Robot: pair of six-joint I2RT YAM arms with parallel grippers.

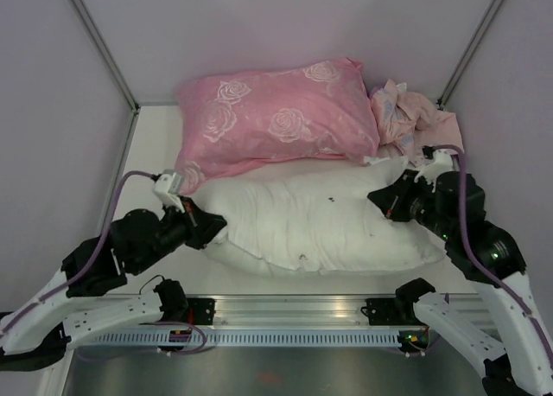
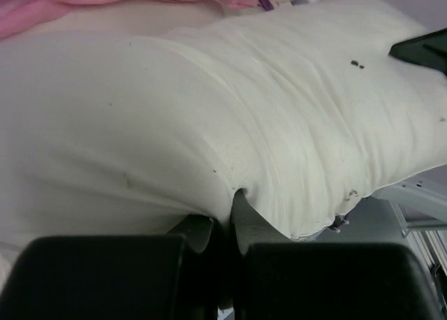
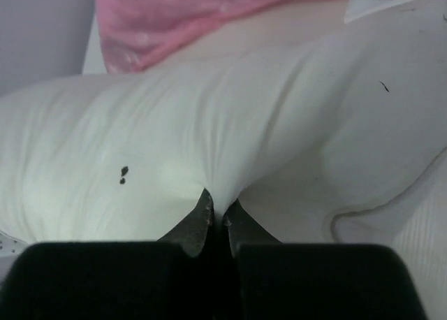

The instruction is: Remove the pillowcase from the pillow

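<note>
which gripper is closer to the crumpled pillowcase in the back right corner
Right. The right gripper pinches the white pillow just in front of the pillowcase; the left gripper pinches the pillow's opposite end.

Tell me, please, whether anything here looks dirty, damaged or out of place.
Yes. The white pillow has small dark specks on its top surface, dirt or tiny holes, I cannot tell which. The pillowcase lies crumpled in the far right corner, beside the pink rose pillow.
</note>
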